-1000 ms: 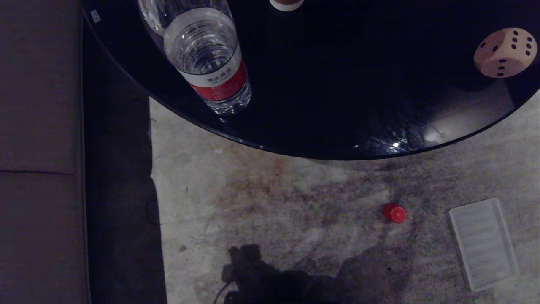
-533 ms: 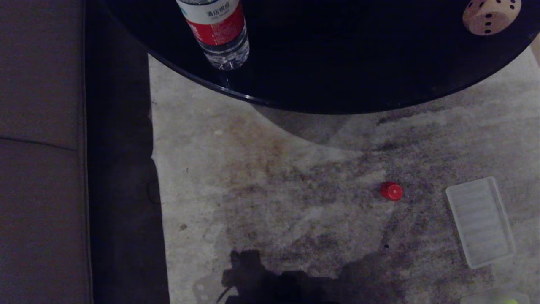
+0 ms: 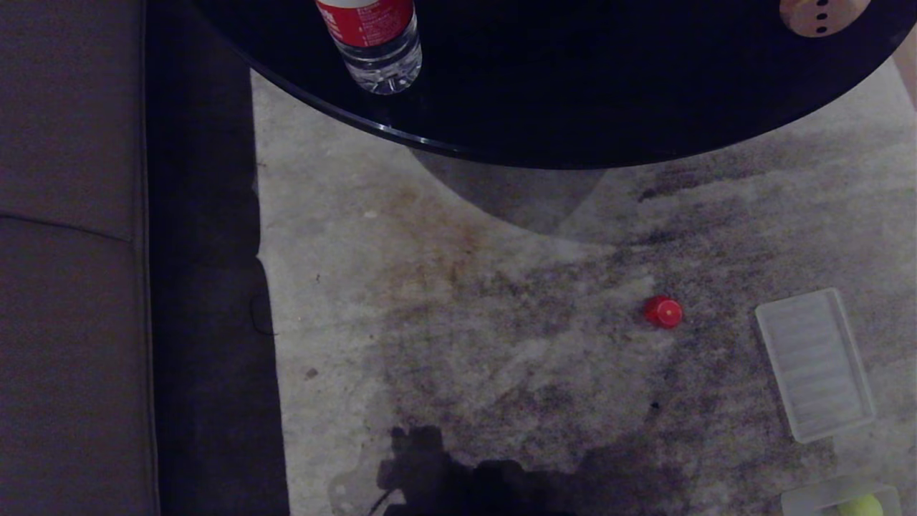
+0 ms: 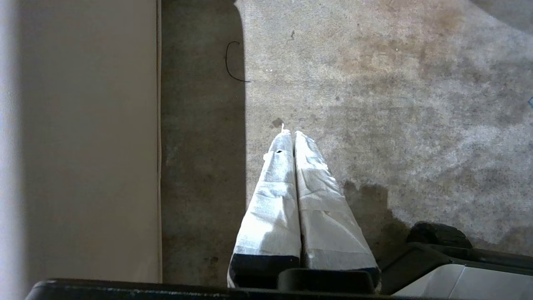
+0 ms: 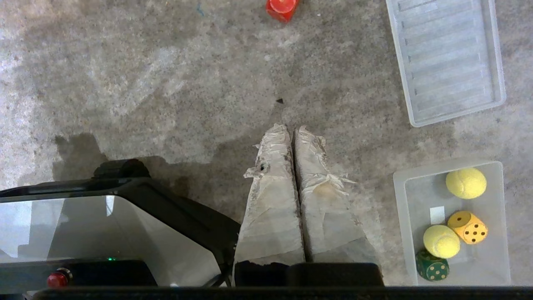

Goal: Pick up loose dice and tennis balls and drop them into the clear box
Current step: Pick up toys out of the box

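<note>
Head view: the beige die (image 3: 817,16) sits on the black desk (image 3: 544,107), at its far right edge, with a water bottle (image 3: 374,43) on the same desk. On the floor (image 3: 466,322) lie a red die (image 3: 664,312) and the ribbed clear lid (image 3: 815,364). Neither arm shows here.
Left wrist view: the left gripper (image 4: 294,134) hangs over bare floor beside a sofa (image 4: 87,137), jaws pressed together, holding nothing.
Right wrist view: the right gripper (image 5: 292,130) is also clenched and empty. The clear box (image 5: 454,221) stands on the floor just beside these jaws, off to one side. It holds two tennis balls (image 5: 466,183), the yellow die (image 5: 467,227) and the green die (image 5: 432,265). The lid lies ahead of the jaws, as does the red die.
Step in hand: judging by the box's contents, between picks; both arms idle.
Next move: the red die is likely next. That calls for opening the right jaws and lowering them to the die on the floor. The red die is in view.
</note>
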{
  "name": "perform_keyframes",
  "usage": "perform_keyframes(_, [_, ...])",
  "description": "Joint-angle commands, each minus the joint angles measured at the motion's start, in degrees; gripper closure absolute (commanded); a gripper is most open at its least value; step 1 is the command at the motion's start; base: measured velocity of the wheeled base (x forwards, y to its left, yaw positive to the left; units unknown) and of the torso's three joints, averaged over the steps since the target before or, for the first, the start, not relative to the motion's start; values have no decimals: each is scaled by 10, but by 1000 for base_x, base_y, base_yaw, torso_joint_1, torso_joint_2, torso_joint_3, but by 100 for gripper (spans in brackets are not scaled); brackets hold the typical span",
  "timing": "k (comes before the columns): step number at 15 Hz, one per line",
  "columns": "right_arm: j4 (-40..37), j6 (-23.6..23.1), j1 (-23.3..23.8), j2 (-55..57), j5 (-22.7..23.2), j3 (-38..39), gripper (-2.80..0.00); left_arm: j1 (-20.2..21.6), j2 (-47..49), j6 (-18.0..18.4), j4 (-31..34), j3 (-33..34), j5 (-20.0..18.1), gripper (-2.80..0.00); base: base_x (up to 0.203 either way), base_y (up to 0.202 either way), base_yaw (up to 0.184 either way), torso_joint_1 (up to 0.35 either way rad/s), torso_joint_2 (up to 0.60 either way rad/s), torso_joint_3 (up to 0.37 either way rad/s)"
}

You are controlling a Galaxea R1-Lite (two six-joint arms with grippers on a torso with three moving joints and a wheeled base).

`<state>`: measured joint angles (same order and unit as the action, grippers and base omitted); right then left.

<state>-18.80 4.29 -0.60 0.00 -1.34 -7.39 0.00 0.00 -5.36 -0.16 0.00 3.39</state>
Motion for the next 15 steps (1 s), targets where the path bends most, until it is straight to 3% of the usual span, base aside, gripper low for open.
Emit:
perform_keyframes(1, [-1, 0, 0, 0, 0, 0, 0, 0, 1, -1, 0, 1, 0, 0, 0, 0, 0, 0, 0, 0])
perform_keyframes(15, [-1, 1, 0, -1, 0, 0, 0, 0, 0, -1, 0, 1, 0, 0, 0, 0, 0, 0, 0, 0])
